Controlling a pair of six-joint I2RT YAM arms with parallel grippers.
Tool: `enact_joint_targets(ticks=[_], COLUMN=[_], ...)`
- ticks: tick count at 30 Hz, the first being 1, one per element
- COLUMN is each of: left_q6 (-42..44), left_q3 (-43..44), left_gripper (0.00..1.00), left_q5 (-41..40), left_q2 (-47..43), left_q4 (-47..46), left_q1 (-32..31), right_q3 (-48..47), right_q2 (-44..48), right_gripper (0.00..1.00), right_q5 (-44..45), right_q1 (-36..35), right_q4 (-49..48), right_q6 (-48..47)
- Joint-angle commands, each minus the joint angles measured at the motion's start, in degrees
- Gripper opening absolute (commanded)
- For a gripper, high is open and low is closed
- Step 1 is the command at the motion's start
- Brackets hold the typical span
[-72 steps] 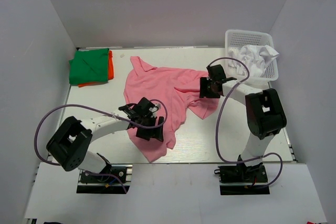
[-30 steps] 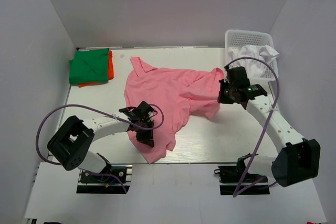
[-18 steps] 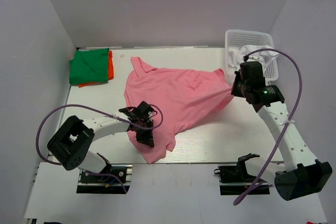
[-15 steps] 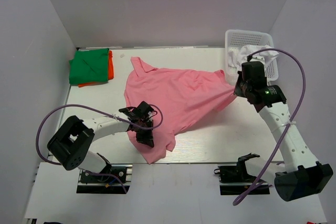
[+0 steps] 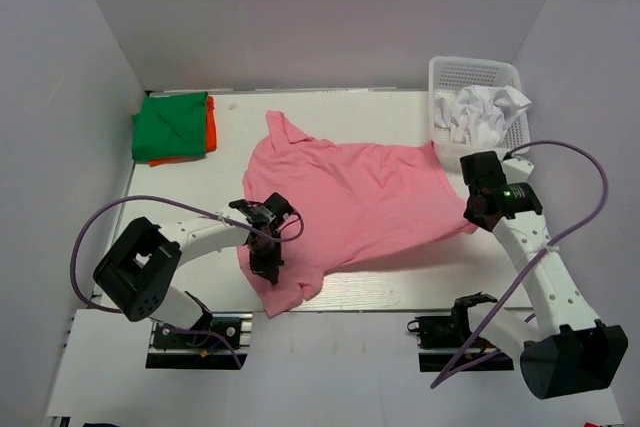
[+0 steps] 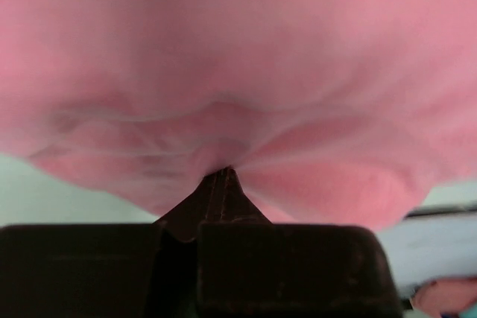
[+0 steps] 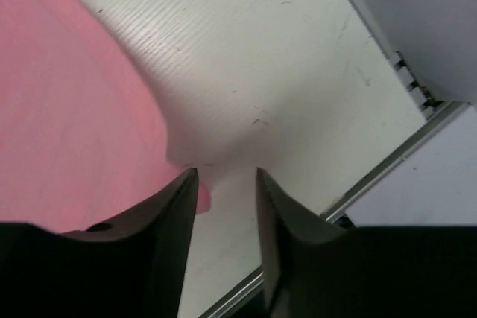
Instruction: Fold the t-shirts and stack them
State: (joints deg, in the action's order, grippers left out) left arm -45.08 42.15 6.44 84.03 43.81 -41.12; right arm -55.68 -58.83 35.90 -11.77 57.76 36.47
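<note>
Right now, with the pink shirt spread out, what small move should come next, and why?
Probably open the left end effector: it pinches the salmon pink t-shirt, which lies spread on the table, and the right end effector stands open at the cloth edge.

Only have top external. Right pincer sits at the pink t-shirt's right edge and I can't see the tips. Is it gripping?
Observer: No. In the right wrist view the right pincer is open, with bare table showing in the gap.
Operator: And the left one? It's buried in cloth from up here.
Observer: In the left wrist view the left pincer is shut on a pinched fold of the salmon pink t-shirt.
</note>
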Motion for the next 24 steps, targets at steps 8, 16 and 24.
enact_joint_targets(ticks=[8, 16, 24], left_q6=[-2.29, 0.77, 10.79], left_q3=[8.29, 21.99, 47.31], left_gripper=[0.0, 0.15, 0.57], left_q5=[-16.63, -27.78, -33.95], left_q2=[-1.41, 4.01, 23.69], left_q4=[15.86, 10.08, 3.75], left_q1=[0.34, 1.48, 8.07], right_q3=[-0.57, 1.11, -9.96], right_q2=[-1.46, -7.75, -30.52], right_gripper=[0.9, 0.9, 0.9], right_q5=[3.39, -21.9, -26.93], right_q1=[0.87, -0.79, -8.09], right_q4=[-4.22, -29.51, -40.88], right_q6=[1.24, -16.85, -19.33])
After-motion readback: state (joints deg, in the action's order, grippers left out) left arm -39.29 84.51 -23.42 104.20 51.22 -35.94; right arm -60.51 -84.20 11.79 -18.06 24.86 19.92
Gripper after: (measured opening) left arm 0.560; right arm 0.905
